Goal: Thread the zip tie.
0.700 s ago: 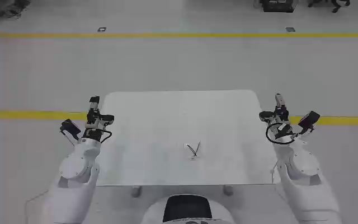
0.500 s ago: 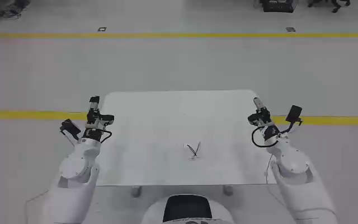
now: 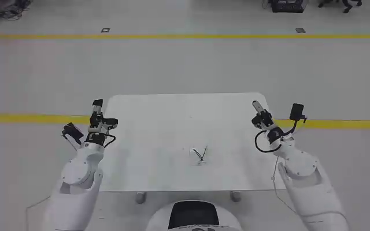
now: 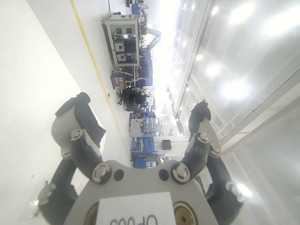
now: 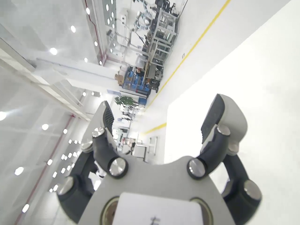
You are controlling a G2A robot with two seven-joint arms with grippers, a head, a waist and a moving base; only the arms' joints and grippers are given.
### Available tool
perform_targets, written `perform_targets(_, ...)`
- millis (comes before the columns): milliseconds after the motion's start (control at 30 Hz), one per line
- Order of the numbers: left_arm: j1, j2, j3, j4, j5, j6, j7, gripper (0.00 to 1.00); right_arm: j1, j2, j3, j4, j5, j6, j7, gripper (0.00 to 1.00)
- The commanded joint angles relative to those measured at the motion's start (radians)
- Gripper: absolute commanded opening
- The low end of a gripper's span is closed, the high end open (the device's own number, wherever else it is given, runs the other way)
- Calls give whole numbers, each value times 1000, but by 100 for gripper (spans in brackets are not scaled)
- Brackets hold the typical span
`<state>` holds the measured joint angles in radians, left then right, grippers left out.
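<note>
A thin black zip tie (image 3: 200, 155) lies bent in a V on the white table (image 3: 173, 121), near the front middle. My left gripper (image 3: 97, 104) hangs just off the table's left edge, far from the tie; in its wrist view the left gripper (image 4: 140, 104) stands open with nothing between its fingers (image 4: 79, 115). My right gripper (image 3: 255, 106) is over the table's right edge, pointing up and away from the tie. The right wrist view shows that gripper (image 5: 164, 108) open and empty.
The table's right edge and corner (image 5: 178, 104) show beside the right gripper. Yellow floor lines (image 3: 185, 36) run behind and beside the table. Workshop racks stand far off in the room.
The right arm has swung left, from beyond the table's right edge to above that edge. The left arm and the zip tie have stayed put.
</note>
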<state>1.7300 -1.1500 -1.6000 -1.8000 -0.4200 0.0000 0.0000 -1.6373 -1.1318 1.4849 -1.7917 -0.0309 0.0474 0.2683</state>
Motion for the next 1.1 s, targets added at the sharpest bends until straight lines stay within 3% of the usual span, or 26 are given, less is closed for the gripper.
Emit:
perform_targets(0, 0, 0, 0, 0, 0, 0, 0, 100, 38, 3, -29, 19, -88, 12, 71, 100)
perform_targets(100, 0, 0, 0, 0, 0, 0, 0, 100, 83, 5, -76, 46, -185, 20, 129, 100)
perform_targets(167, 0, 0, 0, 0, 0, 0, 0, 100, 95, 5, -95, 55, -212, -3, 143, 100)
perform_targets(633, 0, 0, 0, 0, 0, 0, 0, 100, 95, 5, -95, 55, -212, -3, 143, 100)
perform_targets(767, 0, 0, 0, 0, 0, 0, 0, 100, 160, 16, -135, 26, -430, -27, 255, 100)
perform_targets(933, 0, 0, 0, 0, 0, 0, 0, 100, 271, 14, -234, 66, -580, -31, 397, 100)
perform_targets(1067, 0, 0, 0, 0, 0, 0, 0, 100, 335, 7, -316, 103, -677, -58, 441, 100)
